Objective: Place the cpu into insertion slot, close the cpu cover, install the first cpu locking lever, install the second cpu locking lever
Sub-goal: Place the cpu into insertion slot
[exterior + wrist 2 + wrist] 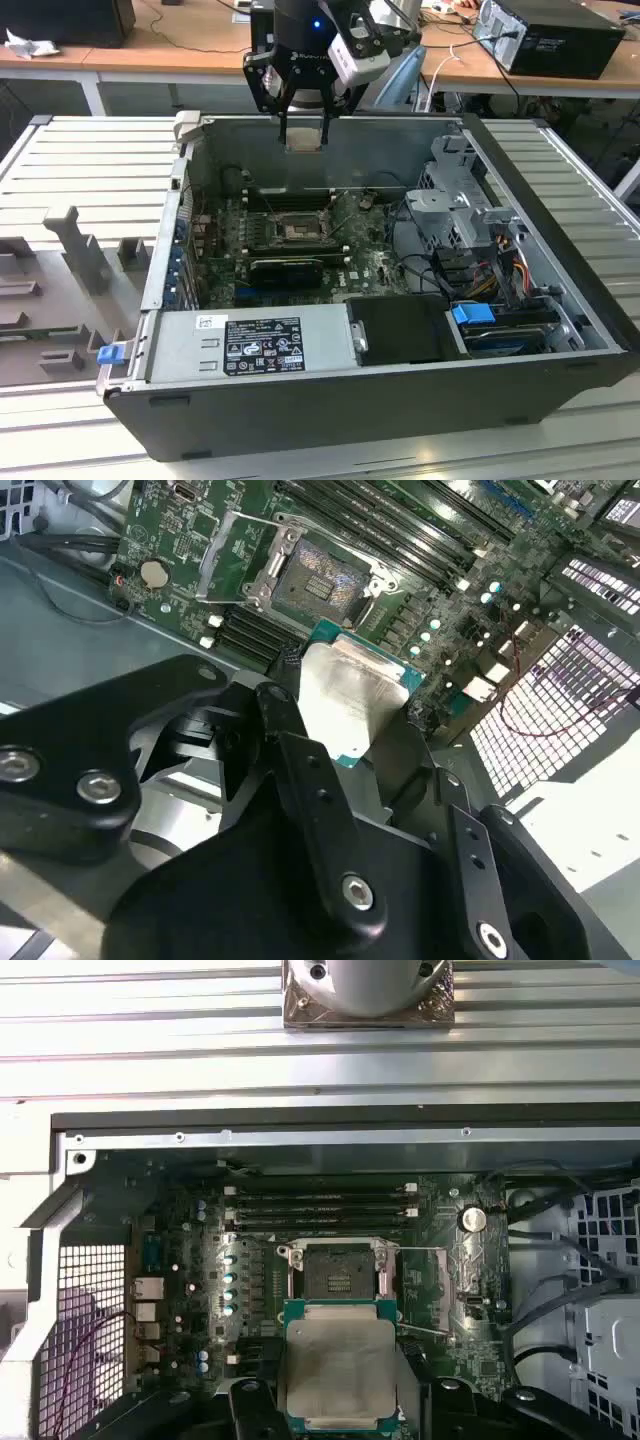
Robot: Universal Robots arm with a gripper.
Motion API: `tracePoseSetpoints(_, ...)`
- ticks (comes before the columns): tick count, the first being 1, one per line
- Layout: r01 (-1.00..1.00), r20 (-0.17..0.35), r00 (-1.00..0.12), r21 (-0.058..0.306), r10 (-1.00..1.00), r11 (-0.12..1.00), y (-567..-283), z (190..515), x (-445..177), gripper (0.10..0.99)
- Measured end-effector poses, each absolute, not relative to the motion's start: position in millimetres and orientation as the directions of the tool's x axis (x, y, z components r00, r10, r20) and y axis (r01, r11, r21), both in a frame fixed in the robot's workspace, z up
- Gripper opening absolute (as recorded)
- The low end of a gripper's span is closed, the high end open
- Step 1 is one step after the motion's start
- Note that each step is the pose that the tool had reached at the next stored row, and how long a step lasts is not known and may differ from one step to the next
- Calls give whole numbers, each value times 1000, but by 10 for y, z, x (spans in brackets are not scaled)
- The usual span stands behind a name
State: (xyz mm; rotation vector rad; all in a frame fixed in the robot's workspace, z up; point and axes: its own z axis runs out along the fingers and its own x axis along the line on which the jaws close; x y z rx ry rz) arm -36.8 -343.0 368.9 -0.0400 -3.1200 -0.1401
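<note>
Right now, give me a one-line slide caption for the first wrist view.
Gripper holding the cpu over the motherboard, with the insertion slot empty and uncovered.

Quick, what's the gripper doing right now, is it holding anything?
Gripper: jaws closed on the cpu, held in the air, not yet in the insertion slot.

The cpu (340, 1365), silver-topped with green edges, is held flat in the gripper (303, 138), well apart from the slot (338, 1270). The slot is dark and empty, and the cover (425, 1278) is swung open beside it.
</note>
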Motion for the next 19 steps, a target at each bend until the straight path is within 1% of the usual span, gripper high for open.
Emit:
tracePoseSetpoints(2,46,19,-999,89,44,995,-3430,3689,-368,525)
tracePoseSetpoints(6,164,19,-986,89,163,982,-3430,3688,-368,525)
tracePoseSetpoints(9,193,18,-981,83,192,978,-3430,3683,-352,525)
tracePoseSetpoints(16,279,18,-960,83,279,957,-3430,3681,-352,525)
tracePoseSetpoints(19,372,18,-928,82,372,924,-3430,3680,-352,525)
